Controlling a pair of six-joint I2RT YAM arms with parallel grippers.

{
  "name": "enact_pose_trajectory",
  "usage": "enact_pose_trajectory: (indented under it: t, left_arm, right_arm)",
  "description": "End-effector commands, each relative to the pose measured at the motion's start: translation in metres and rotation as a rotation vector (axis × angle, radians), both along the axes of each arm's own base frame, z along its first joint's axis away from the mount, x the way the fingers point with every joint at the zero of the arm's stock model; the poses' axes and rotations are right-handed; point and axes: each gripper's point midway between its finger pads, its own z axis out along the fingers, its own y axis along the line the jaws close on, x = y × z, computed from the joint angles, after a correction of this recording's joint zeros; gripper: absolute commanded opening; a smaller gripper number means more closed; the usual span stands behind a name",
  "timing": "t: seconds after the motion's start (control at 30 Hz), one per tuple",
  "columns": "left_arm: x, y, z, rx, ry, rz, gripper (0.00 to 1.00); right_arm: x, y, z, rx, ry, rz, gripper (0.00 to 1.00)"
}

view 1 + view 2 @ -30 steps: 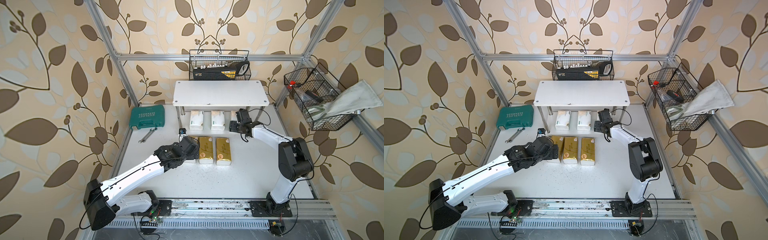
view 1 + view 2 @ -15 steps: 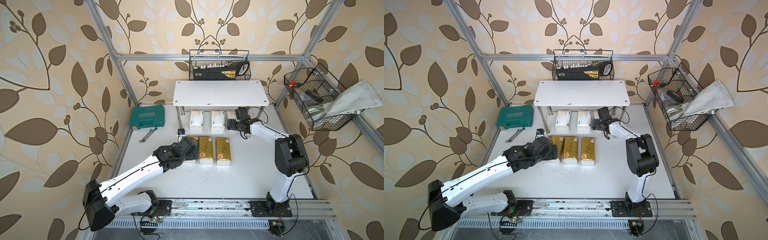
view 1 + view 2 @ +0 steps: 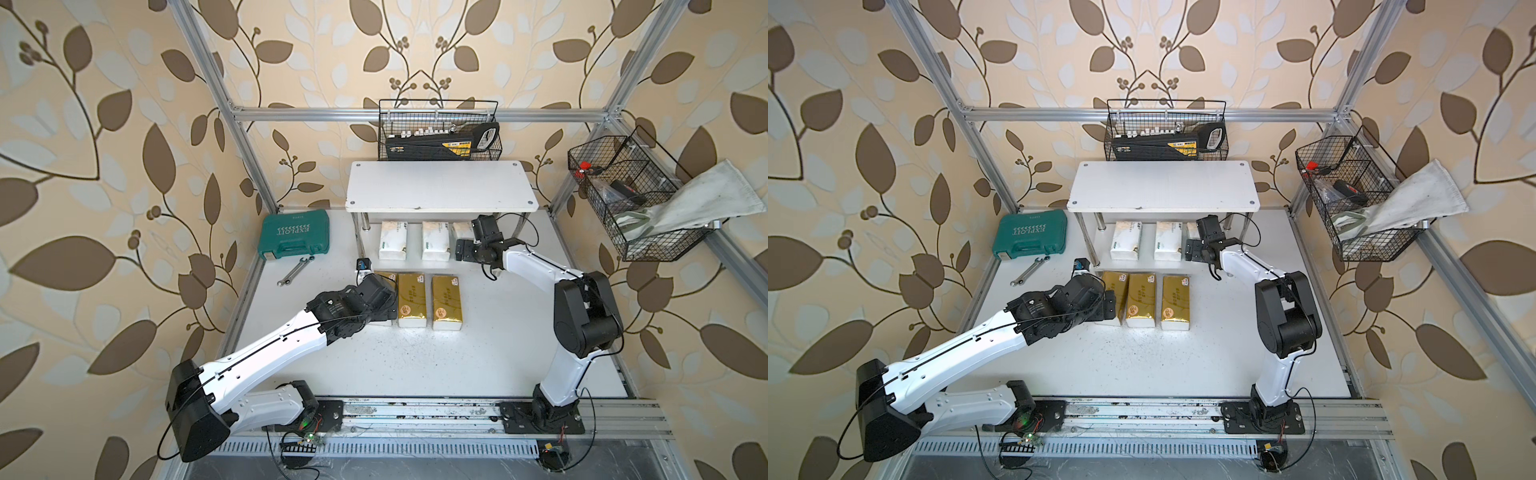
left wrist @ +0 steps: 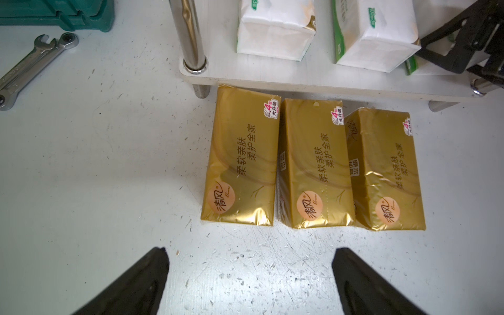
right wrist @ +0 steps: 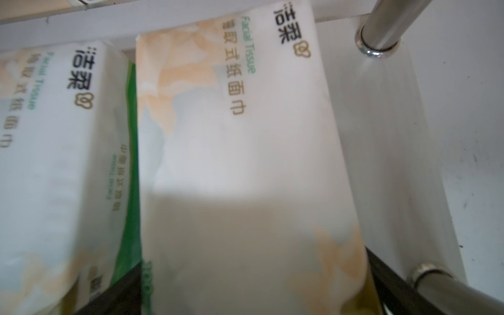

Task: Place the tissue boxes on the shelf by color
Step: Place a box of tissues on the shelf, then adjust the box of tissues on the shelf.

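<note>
Black fingers (image 4: 131, 283) of the left pincer (image 4: 251, 253) are seen spread wide apart, open and holding nothing, above a bare patch of the white tabletop (image 4: 109, 177).

Just beyond them, toward 12 o'clock, three gold tissue boxes (image 4: 313, 163) are laid flat on the tabletop in a close row, long sides facing. Their far ends lie just beside the front edge of the shelf's lower board (image 4: 300, 79). In both top views the box at the 9 o'clock end of the row is partly covered by the left wrist.

Farther on, three white tissue boxes (image 3: 392, 241) are lined up on that lower board, under the upper board (image 3: 440, 187).

The one at the 3 o'clock end, the third white box (image 5: 245, 163), is lying on the board between the fingers of the right pincer (image 5: 252, 261). That pincer's jaws are parted to either side of the box and it is taken as open. Whether the fingers touch the box's sides cannot be told.

At 10 o'clock from the gold row a wrench (image 3: 296, 271) is lying on the tabletop. A teal tool case (image 3: 296, 235) is set just beyond it by the wall.

Farthest back, a black wire basket (image 3: 436, 124) is hung on the frame at 12 o'clock.
</note>
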Motion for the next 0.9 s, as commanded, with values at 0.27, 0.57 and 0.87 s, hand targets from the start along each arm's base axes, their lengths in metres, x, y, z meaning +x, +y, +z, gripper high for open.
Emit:
enact_pose_trajectory:
  t: [0.27,0.57,0.87]
  left_arm:
    - [0.003,-0.003,0.004,-0.039,-0.001,0.018,0.99]
    - [0.003,-0.005,-0.001,-0.049,0.008,0.018,0.99]
    - [0.002,-0.005,-0.003,-0.05,0.011,0.017,0.99]
  right_arm:
    - [-0.016,-0.003,0.009,0.044,-0.015,-0.019,0.99]
    - [-0.031,-0.002,0.013,0.056,-0.025,-0.018,0.99]
    - [-0.045,0.012,0.021,0.069,-0.051,0.016,0.99]
